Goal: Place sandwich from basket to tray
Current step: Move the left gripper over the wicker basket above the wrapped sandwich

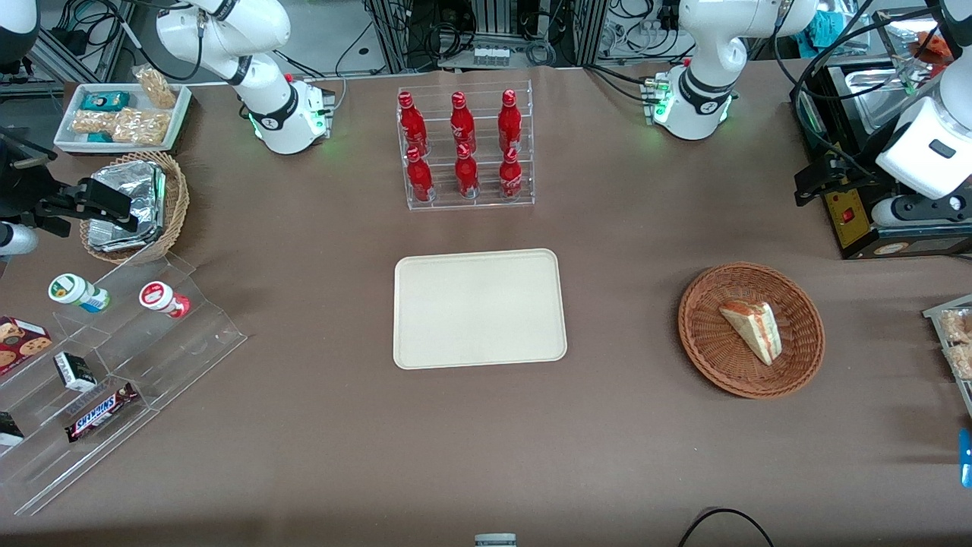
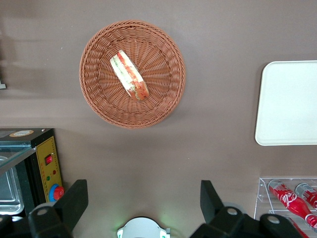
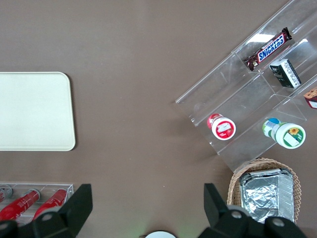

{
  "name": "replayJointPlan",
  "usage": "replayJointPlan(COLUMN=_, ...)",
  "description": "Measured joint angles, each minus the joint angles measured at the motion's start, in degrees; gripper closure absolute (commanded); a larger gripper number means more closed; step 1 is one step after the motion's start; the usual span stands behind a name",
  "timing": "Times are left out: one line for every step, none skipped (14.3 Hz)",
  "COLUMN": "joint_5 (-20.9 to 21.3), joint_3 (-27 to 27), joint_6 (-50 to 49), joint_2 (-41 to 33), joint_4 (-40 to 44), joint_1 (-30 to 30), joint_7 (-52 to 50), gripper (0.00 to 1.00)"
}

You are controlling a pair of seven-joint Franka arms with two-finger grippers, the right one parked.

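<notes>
While the gripper (image 2: 141,201) hangs high over bare table with its fingers spread wide and nothing between them, the sandwich (image 2: 129,74) lies in the basket (image 2: 99,106), well apart from it. The wedge looks soft and rests tilted on the weave, so a pinch across the bread could squash it or spill the filling, and a shallow approach could nudge the light basket. The tray (image 1: 478,262) waits bare. Readable writing: "SNICKERS" on a bar (image 1: 101,411) in the clear rack (image 1: 190,342).
</notes>
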Motion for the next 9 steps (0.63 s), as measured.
replayJointPlan(joint_5=0.0, joint_3=0.0, joint_6=0.0, joint_2=0.0, joint_4=0.0, joint_1=0.0, joint_7=0.2, gripper=0.0)
replayJointPlan(joint_5=0.0, joint_3=-0.1, joint_6=0.0, joint_2=0.0, joint_4=0.0, joint_1=-0.1, joint_7=0.6, gripper=0.0)
replayJointPlan(joint_5=0.0, joint_3=-0.2, joint_6=-0.1, joint_2=0.0, joint_4=-0.1, joint_1=-0.1, joint_7=0.7, gripper=0.0)
replayJointPlan(joint_5=0.0, joint_3=-0.2, joint_6=-0.2, joint_2=0.1, joint_4=-0.4, joint_1=-0.2, joint_7=0.8, gripper=0.0)
replayJointPlan(joint_5=0.1, joint_3=-0.2, joint_6=-0.2, joint_2=0.3, joint_4=-1.0, joint_1=-0.2, joint_7=0.9, gripper=0.0)
replayJointPlan(joint_5=0.2, joint_3=-0.2, joint_6=-0.1, joint_2=0.7, joint_4=-1.9, joint_1=-0.2, joint_7=0.9, gripper=0.0)
replayJointPlan(joint_5=0.3, joint_3=-0.2, joint_6=0.5, joint_2=1.3, joint_4=-3.1, joint_1=-0.1, joint_7=0.9, gripper=0.0)
replayJointPlan(joint_5=0.4, joint_3=-0.1, joint_6=2.3, joint_2=2.0, joint_4=-4.8, joint_1=-0.1, joint_7=0.9, gripper=0.0)
replayJointPlan(joint_5=0.5, joint_3=0.0, joint_6=5.4, joint_2=2.6, joint_4=-7.2, joint_1=-0.1, joint_7=0.9, gripper=0.0)
